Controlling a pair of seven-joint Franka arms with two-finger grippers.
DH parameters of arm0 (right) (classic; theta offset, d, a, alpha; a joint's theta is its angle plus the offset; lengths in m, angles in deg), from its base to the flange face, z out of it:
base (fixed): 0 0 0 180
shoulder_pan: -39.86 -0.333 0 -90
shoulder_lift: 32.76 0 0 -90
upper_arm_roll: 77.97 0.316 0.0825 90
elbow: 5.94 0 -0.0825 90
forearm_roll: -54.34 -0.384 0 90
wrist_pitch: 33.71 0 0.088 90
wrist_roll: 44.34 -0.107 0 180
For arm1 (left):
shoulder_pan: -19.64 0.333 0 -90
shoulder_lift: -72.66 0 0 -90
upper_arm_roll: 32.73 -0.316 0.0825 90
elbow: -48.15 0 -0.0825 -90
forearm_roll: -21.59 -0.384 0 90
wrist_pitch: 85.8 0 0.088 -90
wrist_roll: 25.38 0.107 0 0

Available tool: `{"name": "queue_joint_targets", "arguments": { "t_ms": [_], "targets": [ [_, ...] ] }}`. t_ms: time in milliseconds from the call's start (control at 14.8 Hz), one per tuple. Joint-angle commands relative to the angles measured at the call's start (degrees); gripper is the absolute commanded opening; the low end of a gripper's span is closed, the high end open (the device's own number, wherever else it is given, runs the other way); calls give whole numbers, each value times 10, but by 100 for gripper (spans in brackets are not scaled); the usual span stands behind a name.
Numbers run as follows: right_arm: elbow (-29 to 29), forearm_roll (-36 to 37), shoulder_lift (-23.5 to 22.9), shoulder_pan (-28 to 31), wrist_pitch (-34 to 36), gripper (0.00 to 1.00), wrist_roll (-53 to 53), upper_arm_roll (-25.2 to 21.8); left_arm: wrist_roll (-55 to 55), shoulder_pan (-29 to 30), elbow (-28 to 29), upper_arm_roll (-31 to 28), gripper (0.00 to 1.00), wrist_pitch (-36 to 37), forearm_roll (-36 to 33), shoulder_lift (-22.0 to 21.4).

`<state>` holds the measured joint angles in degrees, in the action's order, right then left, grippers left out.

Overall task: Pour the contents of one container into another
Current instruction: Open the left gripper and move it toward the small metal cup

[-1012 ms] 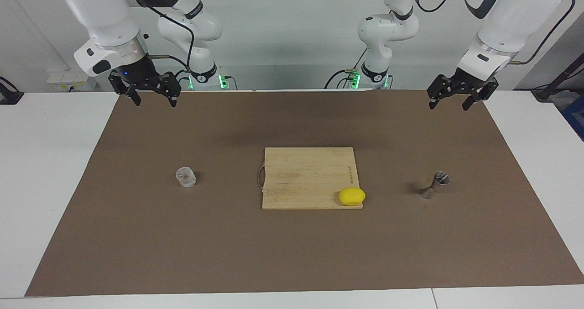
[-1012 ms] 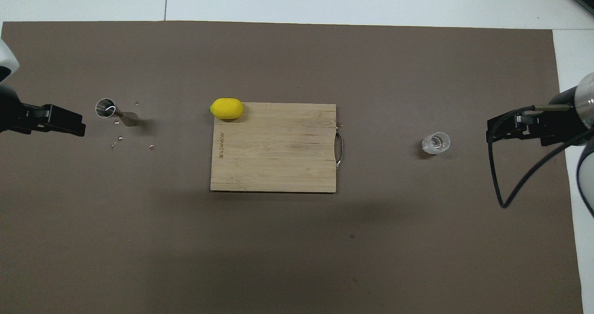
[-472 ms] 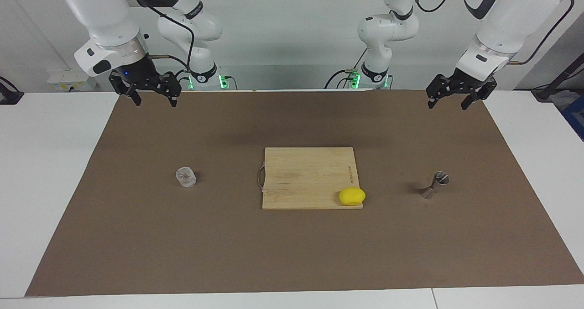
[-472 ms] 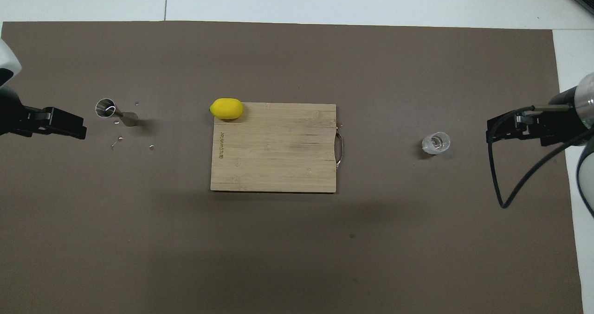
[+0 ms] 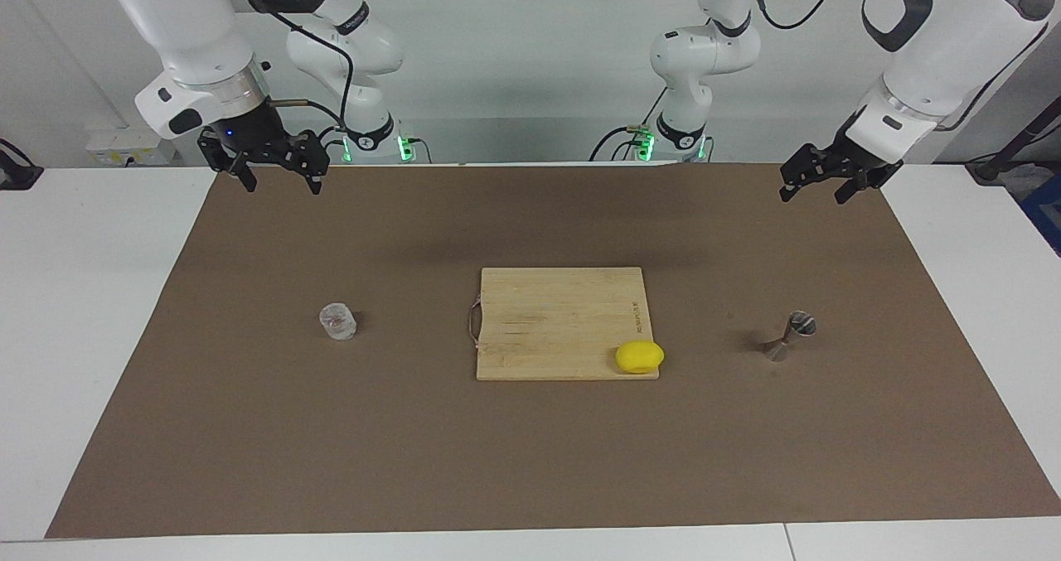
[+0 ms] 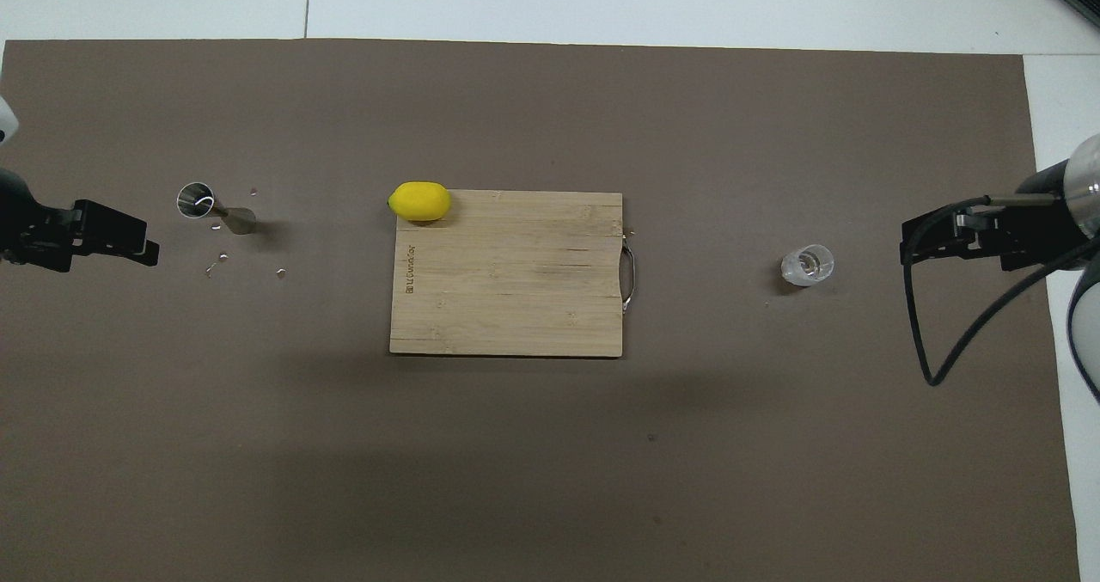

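The right gripper (image 5: 276, 177) is held spread wide and empty above the brown mat (image 5: 530, 461); the left gripper (image 5: 815, 189) is likewise parted, gripping nothing. The glass cup (image 5: 338, 321) and the jigger (image 5: 790, 336) are set upright at either end of the cutting board (image 5: 557, 316).

Left gripper (image 5: 815, 190) swung about its wrist since 1 s ago, forearm now leaning toward 2 o'clock in facing view; slid toward 8 o'clock in overhead view.
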<state>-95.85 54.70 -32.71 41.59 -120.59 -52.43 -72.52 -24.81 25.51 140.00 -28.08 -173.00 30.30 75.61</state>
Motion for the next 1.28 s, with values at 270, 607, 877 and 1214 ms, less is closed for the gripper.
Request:
{"name": "queue_joint_targets", "arguments": {
  "t_ms": [270, 607, 877, 1214],
  "targets": [
    [-3, -11, 4, 4, 7, 100, 14, 1, -268, 8, 1, -67, 100, -8, 152, 68],
    [-3, -11, 4, 4, 7, 100, 14, 1, -479, 9, 24, -126, 100, -42, 289, 108],
    [-3, -11, 4, 4, 7, 100, 14, 1, -632, 53, 37, -130, 100, -92, 408, 151],
    [-3, -11, 4, 4, 7, 100, 14, 1, -667, 77, 89, -127, 100, -170, 525, 170]
  ]
}}
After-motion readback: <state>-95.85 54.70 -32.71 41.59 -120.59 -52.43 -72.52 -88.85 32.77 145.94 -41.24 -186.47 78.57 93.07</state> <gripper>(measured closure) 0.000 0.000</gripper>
